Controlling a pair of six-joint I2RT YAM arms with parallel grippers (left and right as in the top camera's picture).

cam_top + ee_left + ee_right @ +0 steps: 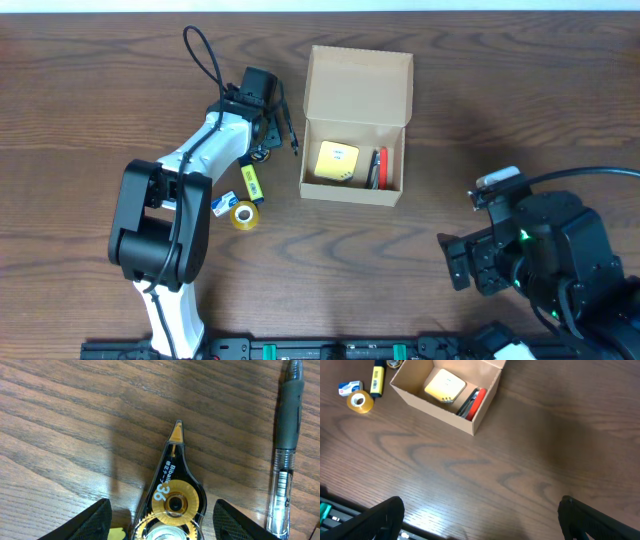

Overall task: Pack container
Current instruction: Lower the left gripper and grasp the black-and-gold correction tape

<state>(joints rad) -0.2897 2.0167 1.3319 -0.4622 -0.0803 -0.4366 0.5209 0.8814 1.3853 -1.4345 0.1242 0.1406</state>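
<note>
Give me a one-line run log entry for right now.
left gripper: open, straddling correction tape, not gripping | right gripper: open, empty, away from container | container: open, yellow pad and pens inside

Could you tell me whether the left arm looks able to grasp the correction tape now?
Probably yes: the left pincer stands open with the correction tape lying between its fingers, and the pen lies apart beside it.

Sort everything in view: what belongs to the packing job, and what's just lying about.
Job: box, with pad and red pen already in it; correction tape, black pen, highlighter, eraser and tape roll, probably still to pack.
Lying about: nothing that shows; only the table itself.
</note>
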